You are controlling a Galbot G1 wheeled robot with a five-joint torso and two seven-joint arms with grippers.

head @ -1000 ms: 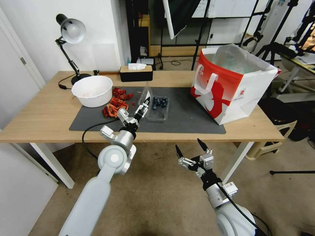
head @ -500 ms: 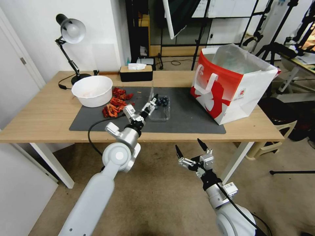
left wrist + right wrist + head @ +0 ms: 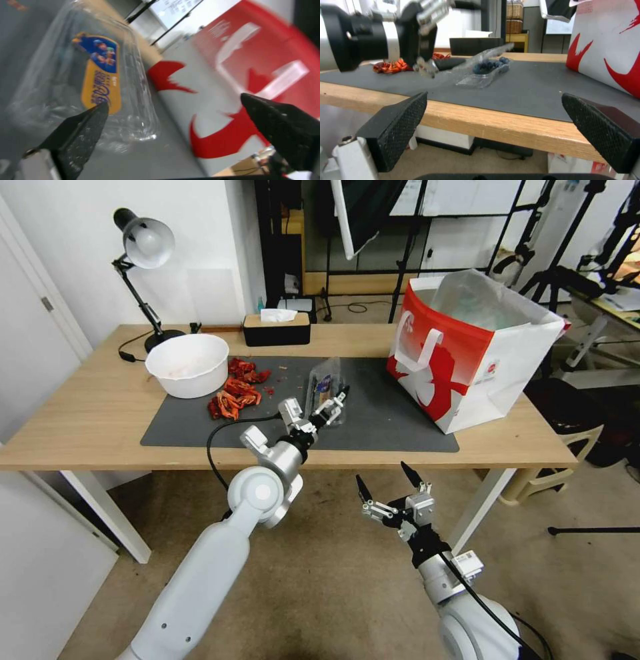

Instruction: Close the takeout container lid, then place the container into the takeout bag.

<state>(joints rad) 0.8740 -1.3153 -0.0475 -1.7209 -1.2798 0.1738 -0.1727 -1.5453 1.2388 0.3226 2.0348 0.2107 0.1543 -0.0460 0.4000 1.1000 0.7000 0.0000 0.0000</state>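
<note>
Left gripper spread wide at the small clear plastic clamshell container on the dark grey mat.

Nothing is grasped: one black fingertip is seen touching the clear lid with its yellow-and-blue oblong label, which is tilted partway over the tray. Dark blueberries are held in the tray beneath. Red crumpled wrappers and a round white bowl are found to its left, a black tissue box behind it. The boxy red-and-white paper bag, silver-lined and open-topped, is stood well apart to the right, nothing lying between. The right gripper is held parted, empty, below the wooden table's edge.
</note>
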